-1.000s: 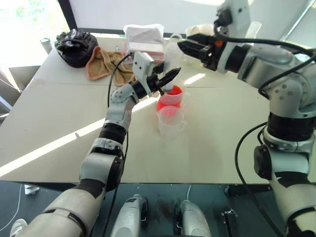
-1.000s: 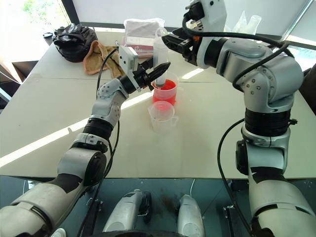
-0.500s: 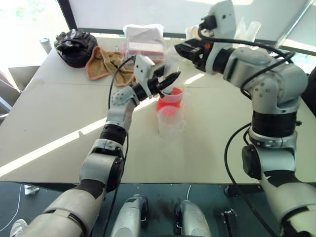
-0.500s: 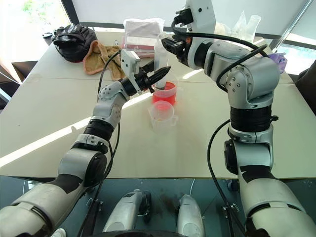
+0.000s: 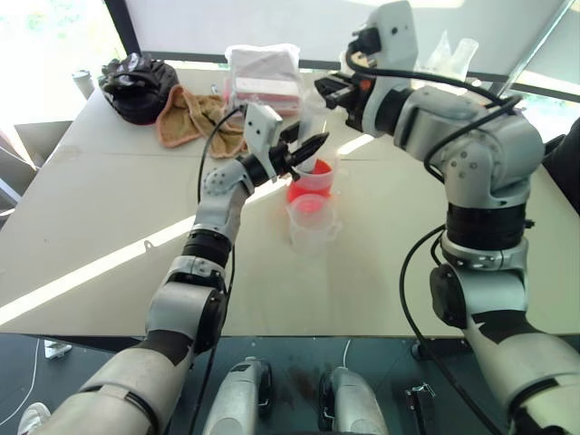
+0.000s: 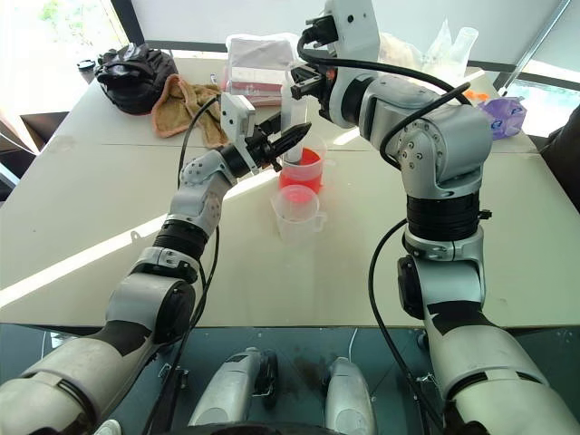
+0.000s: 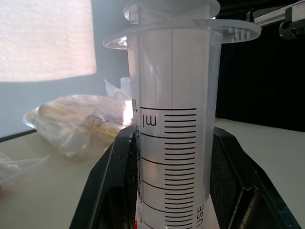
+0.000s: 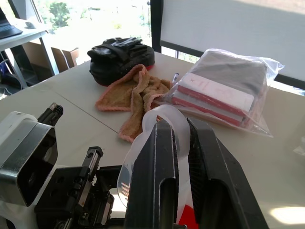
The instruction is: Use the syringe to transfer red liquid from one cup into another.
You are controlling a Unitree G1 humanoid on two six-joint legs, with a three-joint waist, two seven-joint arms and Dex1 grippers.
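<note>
Left gripper point(image 6: 292, 138) clamped on syringe point(image 7: 171, 133) barrel, held upright in big cup point(image 6: 304, 172) of red liquid point(image 6: 303, 169). Right gripper point(image 8: 183, 157) moved in, narrowed onto plunger top; grip unconfirmed. Draw likely next. Small cup point(image 6: 297, 210) just beside.

Both arms are silver-grey metal segments joined by black rings. A white boxy camera housing sits on each wrist. Black cables loop along the forearms. The left gripper point(image 5: 313, 145) and right gripper point(image 5: 324, 91) have black tapered fingers.
</note>
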